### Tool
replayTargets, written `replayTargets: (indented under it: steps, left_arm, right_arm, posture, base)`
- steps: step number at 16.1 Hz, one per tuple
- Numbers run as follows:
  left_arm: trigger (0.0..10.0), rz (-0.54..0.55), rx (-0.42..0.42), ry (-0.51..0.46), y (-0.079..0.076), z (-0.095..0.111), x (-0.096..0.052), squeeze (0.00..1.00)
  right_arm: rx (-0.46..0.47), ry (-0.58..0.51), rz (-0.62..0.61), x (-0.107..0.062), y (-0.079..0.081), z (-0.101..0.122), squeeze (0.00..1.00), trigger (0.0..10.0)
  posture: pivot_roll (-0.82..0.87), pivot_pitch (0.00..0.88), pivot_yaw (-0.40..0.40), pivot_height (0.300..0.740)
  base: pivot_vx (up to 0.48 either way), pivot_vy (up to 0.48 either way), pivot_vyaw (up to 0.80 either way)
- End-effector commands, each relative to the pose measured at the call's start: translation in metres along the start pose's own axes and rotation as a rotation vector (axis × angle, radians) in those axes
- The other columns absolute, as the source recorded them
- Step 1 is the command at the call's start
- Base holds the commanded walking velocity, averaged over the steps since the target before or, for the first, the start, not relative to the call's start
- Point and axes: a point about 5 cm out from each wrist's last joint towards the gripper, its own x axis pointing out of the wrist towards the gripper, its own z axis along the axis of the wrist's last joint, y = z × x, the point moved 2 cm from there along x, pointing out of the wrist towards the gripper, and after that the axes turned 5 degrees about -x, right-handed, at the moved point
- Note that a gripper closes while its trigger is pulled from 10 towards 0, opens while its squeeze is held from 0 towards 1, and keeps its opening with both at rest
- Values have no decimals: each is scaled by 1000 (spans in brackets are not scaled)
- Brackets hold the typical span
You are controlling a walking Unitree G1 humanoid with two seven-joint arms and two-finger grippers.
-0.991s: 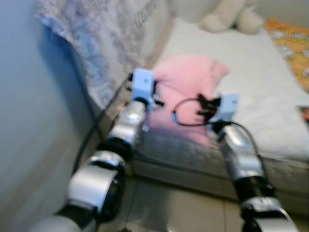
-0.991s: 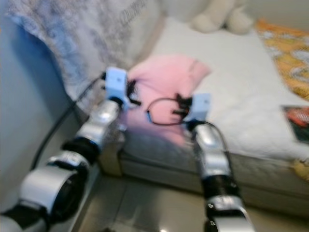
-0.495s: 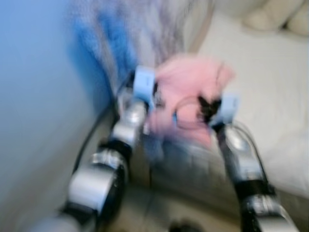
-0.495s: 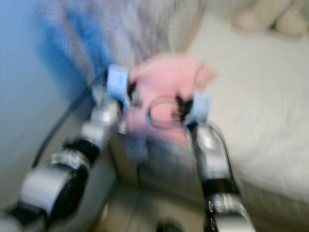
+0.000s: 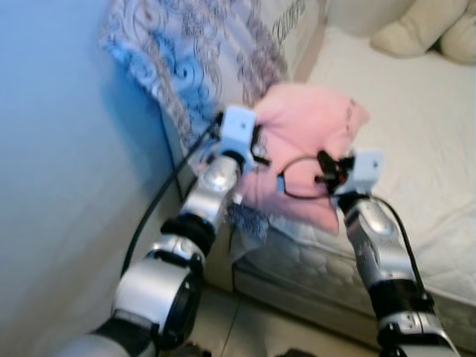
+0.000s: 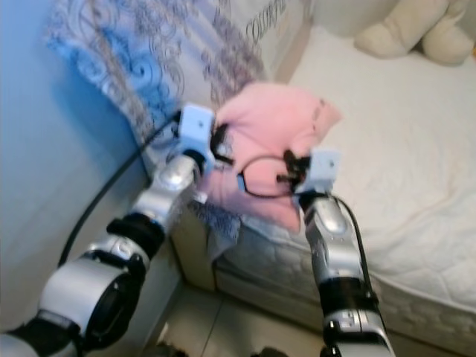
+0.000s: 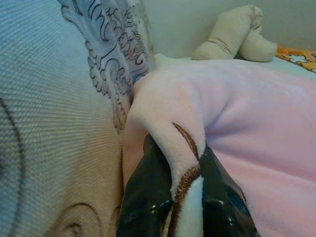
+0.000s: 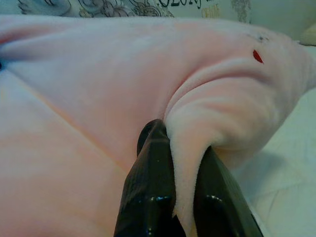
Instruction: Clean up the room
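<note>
A pink plush pillow (image 5: 309,137) lies bunched at the near corner of a white bed (image 5: 416,141), with one edge hanging over the side. My left gripper (image 7: 185,190) is shut on a brown-trimmed fold of the pink pillow (image 7: 247,113). My right gripper (image 8: 182,195) is shut on another fold of the same pillow (image 8: 98,98). Seen from the head, the left wrist (image 5: 238,134) is at the pillow's left side and the right wrist (image 5: 361,171) at its near right side.
A patterned blue-grey cloth (image 5: 201,59) hangs against the wall left of the bed. A cream plush toy (image 5: 424,30) lies at the far end of the mattress. A blue wall (image 5: 59,186) stands close on my left. Tiled floor (image 5: 253,335) runs below the bed edge.
The camera has swung and settled, so the view is sharper and shifted. Both grippers still hold the pink pillow, which hangs a little further over the bed edge.
</note>
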Motion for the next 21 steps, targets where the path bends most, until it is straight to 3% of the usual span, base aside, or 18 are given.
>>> replayTargets:
  steps: [1,6,9,13,14,16,21]
  left_arm:
    - [10000,14,-2,-55,6,13,1,0]
    - [10000,69,32,-19,5,11,3,0]
    - [10000,15,9,-64,-4,19,5,0]
    - [10000,24,20,-34,-4,14,4,0]
    - [10000,45,47,-21,0,12,5,0]
    - [10000,38,25,-31,4,15,5,0]
    - [10000,42,33,-13,5,15,6,0]
  right_arm:
    - [0,-15,-4,1,-1,6,0,10000]
    - [-6,-13,6,2,0,6,0,10000]
    - [-11,-15,5,1,-2,7,0,10000]
    - [-12,-8,16,1,1,5,0,10000]
    - [-12,-4,19,0,1,4,0,10000]
    - [-15,-3,18,1,0,4,0,10000]
    - [-14,-4,14,0,1,4,0,10000]
  posture:
    - [-9,0,16,740]
    - [-13,0,15,740]
    - [-15,0,19,740]
    - [-16,0,18,740]
    - [-15,0,18,740]
    - [-18,0,19,740]
    - [-24,0,24,740]
  base:
    - [0,-472,0]
    - [0,-185,0]
    - [0,0,0]
    - [371,-297,0]
    - [0,0,0]
    - [0,0,0]
    - [480,0,0]
